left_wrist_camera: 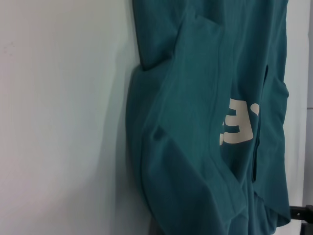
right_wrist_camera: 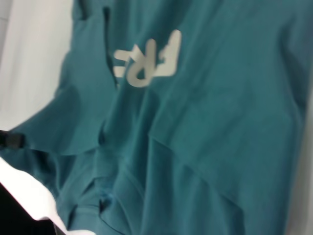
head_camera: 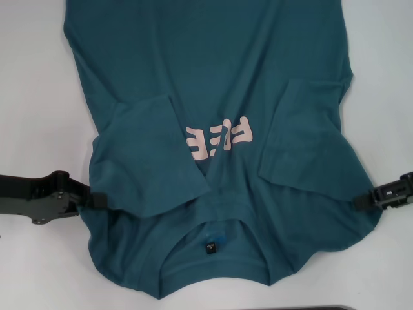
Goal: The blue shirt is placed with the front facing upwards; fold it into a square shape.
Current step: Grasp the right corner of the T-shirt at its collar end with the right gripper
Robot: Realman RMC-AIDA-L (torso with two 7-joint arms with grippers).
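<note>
Collar-first toward the robot: blue shirt [head_camera: 219,90] spread front-up over the white bench [head_camera: 32,97], hem running off the far edge of the head view, pink chest lettering [head_camera: 217,140] reading upside down from here. Both short sleeves already turned inward onto the chest, the left one overlapping part of the lettering, the right one lying just beside it — presumably to narrow the body into a straight-sided panel before any lengthwise fold toward a square. Some bunching and loose creases at the left shoulder and along the collar rim; small black neck tag [head_camera: 210,247] visible inside the neckline.

Left claw [head_camera: 98,201] reaching in low and level from the left edge, tip touching the cloth at the folded shoulder edge; whether closed on fabric or merely beside it, cannot tell. Right claw [head_camera: 372,199] mirrored at the opposite shoulder, likewise flat to the bench and meeting the shirt's side edge; grip state also impossible to judge. Symmetrical placement at shoulder height suggests readiness to lift the collar end and carry it toward the hem.
</note>
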